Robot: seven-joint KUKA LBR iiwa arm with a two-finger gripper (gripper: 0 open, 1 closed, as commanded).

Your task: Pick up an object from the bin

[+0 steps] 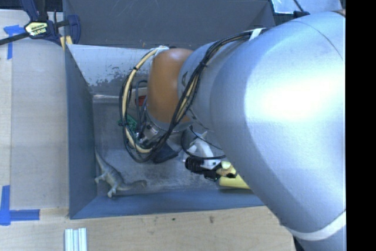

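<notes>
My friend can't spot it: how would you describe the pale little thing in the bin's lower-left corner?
Find the grey bin, then its floor's lower-left corner, left of the arm. There lies a small, pale grey, spindly thing with thin limbs sticking out. It lies alone and nearly matches the floor, unlike the black thing and yellow thing bunched beside the arm.

Arm (pixel 276 126): silver-grey, smooth rounded casing.
Orange cover (pixel 164 85) at wrist; yellow and black cables (pixel 126 103) loop beside the cover.
</notes>
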